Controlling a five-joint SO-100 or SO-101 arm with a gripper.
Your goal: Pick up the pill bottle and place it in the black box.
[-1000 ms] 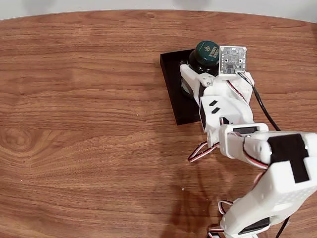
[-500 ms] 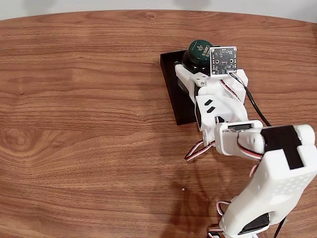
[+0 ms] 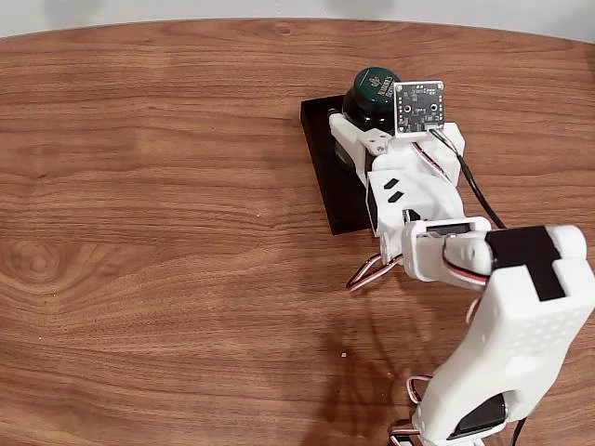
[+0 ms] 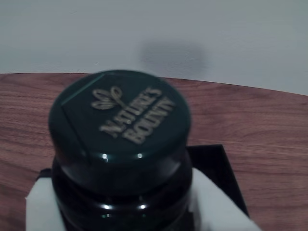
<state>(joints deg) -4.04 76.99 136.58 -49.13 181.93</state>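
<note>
Pill bottle [image 3: 371, 96]: dark green, upright, cap lettered "Nature's Bounty" with a leaf mark in the wrist view [image 4: 120, 125]; positioned over the far end of the black box [image 3: 328, 167].
Gripper [image 3: 364, 130]: white jaws pinching the bottle's body on both sides.
Black box: shallow tray on the wooden worktop [image 3: 158, 214], partly under the arm.
</note>
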